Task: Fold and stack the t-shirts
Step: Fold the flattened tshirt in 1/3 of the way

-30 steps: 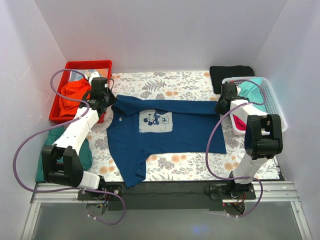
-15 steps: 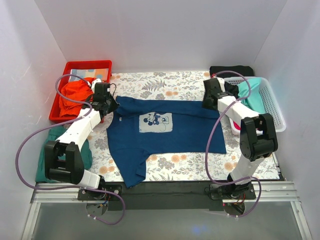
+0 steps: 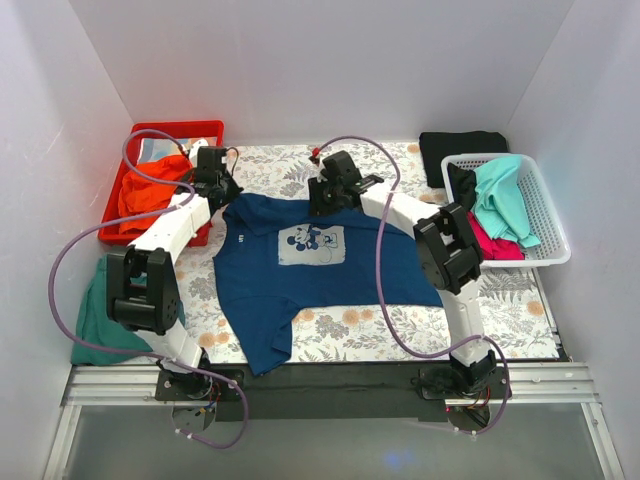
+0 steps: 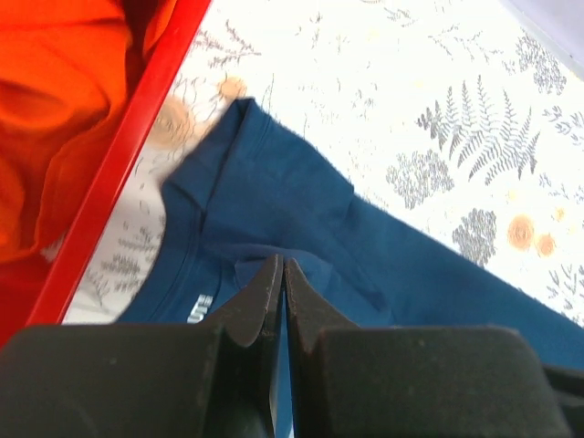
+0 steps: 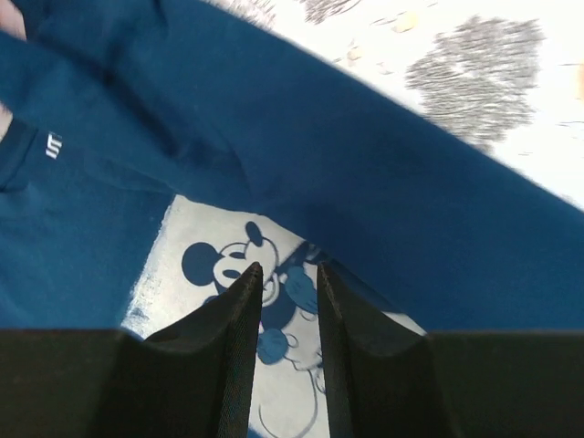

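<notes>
The navy t-shirt [image 3: 300, 285] lies spread at the middle. The left claw [image 4: 282, 266] is pressed together at its collar; whether it pinches cloth is unclear. The right claw [image 5: 285, 271] is barely parted over the print [image 5: 214, 265], its gap empty.

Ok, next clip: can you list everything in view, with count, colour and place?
navy t-shirt: 1, navy with cartoon print, spread mid-table
turquoise t-shirt: 1, turquoise, in basket
red-pink t-shirt: 1, red-pink, in basket
black t-shirts: 2, black, one behind basket and one in basket
orange cloth: 1, orange, in bin
green cloth: 1, dark green, near left edge
bin: 1, red, far left
basket: 1, white, right side
table cover: 1, floral, over tabletop
left gripper: 1, black, shut at navy collar
right gripper: 1, black, slightly open over the print
</notes>
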Motion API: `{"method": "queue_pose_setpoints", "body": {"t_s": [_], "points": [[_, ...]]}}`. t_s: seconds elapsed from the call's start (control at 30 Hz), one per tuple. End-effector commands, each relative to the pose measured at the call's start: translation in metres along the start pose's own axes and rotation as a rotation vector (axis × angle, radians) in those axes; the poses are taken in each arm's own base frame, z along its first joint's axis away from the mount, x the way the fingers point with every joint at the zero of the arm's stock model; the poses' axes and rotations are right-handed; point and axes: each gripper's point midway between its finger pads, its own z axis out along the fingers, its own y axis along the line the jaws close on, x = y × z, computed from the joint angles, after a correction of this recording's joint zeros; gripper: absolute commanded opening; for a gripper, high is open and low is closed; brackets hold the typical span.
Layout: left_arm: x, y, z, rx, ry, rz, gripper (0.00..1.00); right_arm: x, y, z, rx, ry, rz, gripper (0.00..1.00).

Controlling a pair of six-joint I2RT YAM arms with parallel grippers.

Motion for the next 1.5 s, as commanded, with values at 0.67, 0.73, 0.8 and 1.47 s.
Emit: {"method": "queue_pose_setpoints", "body": {"t_s": [0.67, 0.73, 0.8, 1.47], "points": [[-0.002, 0.019, 0.054, -0.101, 0.196, -0.045, 0.0, -0.005, 0.128, 0.07, -0.114, -0.044, -0.236, 0.5], [0.001, 0.021, 0.057, -0.104, 0.21, -0.053, 0.0, -0.004, 0.129, 0.073, -0.102, -0.048, -0.238, 0.53], [0.003, 0.022, 0.059, -0.107, 0.219, -0.058, 0.0, 0.003, 0.127, 0.077, -0.099, -0.029, -0.238, 0.54], [0.021, 0.043, 0.068, -0.126, 0.273, -0.082, 0.0, 0.038, 0.147, 0.098, -0.151, 0.023, -0.254, 0.55]]}}
